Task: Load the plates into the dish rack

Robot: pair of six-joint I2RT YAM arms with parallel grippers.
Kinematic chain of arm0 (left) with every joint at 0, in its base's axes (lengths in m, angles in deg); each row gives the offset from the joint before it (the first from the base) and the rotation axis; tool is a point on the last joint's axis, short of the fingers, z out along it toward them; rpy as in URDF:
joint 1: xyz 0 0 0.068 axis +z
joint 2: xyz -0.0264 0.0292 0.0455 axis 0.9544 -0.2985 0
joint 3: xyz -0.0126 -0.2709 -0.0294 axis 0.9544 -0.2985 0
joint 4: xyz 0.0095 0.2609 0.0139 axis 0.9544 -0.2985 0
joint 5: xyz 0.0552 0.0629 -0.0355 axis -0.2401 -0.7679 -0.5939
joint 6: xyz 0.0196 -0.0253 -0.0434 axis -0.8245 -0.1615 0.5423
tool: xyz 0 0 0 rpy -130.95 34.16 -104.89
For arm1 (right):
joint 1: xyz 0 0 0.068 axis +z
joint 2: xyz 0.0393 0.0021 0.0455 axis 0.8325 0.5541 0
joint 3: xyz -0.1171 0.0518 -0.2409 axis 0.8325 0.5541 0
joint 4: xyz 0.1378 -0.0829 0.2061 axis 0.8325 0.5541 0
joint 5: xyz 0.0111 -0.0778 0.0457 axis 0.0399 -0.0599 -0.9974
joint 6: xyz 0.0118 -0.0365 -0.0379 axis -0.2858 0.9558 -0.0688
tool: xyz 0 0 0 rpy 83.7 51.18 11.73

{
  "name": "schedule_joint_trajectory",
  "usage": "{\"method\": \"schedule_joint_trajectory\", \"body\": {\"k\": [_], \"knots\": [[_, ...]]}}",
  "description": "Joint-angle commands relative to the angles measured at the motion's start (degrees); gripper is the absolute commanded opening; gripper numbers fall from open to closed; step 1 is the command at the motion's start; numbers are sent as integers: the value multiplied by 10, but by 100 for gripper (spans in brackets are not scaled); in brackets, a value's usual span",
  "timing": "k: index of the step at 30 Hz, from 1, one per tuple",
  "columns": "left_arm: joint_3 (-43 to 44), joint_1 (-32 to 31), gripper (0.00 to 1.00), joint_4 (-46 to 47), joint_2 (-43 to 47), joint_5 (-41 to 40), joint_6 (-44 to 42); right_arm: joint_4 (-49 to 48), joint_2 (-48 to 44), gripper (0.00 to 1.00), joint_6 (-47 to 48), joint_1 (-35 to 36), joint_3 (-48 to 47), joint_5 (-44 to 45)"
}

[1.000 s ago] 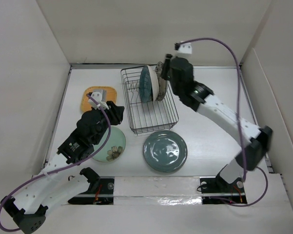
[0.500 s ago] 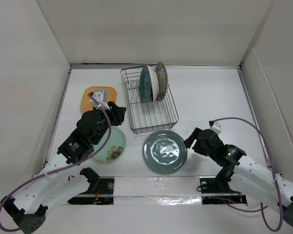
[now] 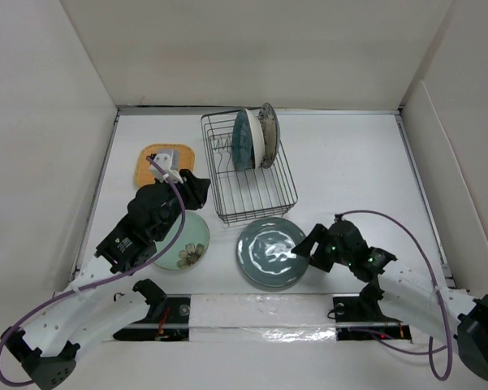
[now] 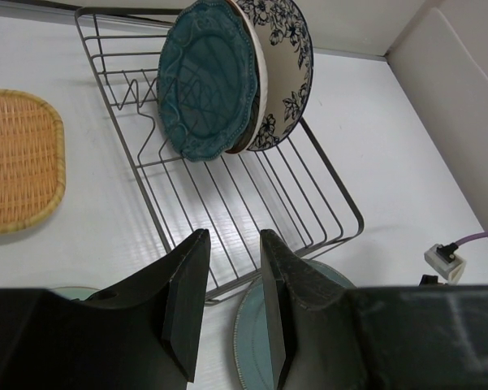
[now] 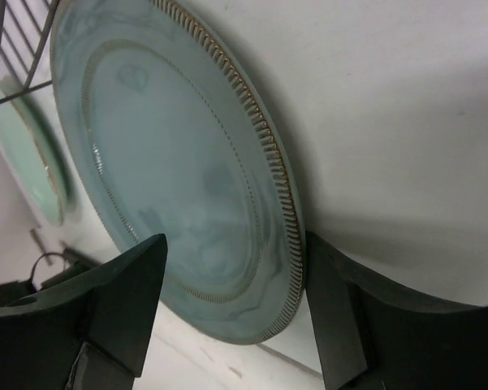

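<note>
Dish rack (image 3: 252,191): on the table at centre rear. Its far end is occupied and the near slots are free. It is light wire, so in my judgement a knock from a carried plate could shift or tip it.

Large grey-green plate (image 3: 268,253): lies flat on the table, just in front of the rack. Held by one edge only, a dish this wide is likely to lever in the grip and slip. A shove instead of a clean grip could slide it into the rack.

Teal scalloped plate (image 4: 207,77) and white plate with blue pattern (image 4: 284,73): upright in the rack, leaning together. A large plate brought in carelessly could topple them.

Pale mint plate (image 3: 191,244): flat on the table, left of the grey-green one, partly under the left arm.

Orange rounded-square woven mat (image 3: 150,175): flat on the table, left of the rack.

Right gripper (image 5: 234,244): jaws apart, straddling the grey-green plate's rim, not clamped. Closing too shallow risks pinching the rim bead alone.

Left gripper (image 4: 227,301): jaws narrowly parted and empty, held beside the rack. A collision is possible on the right arm's path.
</note>
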Motion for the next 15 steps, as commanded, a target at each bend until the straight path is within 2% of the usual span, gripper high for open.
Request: {"method": "schedule_joint_trajectory", "body": {"k": [1,3,6,7,9,10,11,14,15], "knots": [[3,1,29,24,2,3,3,-28,42,70,-13,-5,40,-52],[4,1,29,25,1,5,3,-52,54,67,-22,-5,63,-66],[4,1,29,26,2,4,3,-81,64,57,-43,1,89,-66],[4,1,29,26,2,3,3,-81,64,49,-46,1,89,-61],[4,1,29,26,1,2,3,-74,58,40,-54,15,88,-46],[3,1,29,26,1,2,3,-68,53,23,-59,15,86,-39],[3,1,29,26,1,2,3,-59,46,15,-62,22,83,-32],[4,1,30,26,-2,0,2,-25,10,0,-59,28,73,-5],[4,1,30,26,-2,-1,2,-18,0,0,-55,34,73,-1]]}}
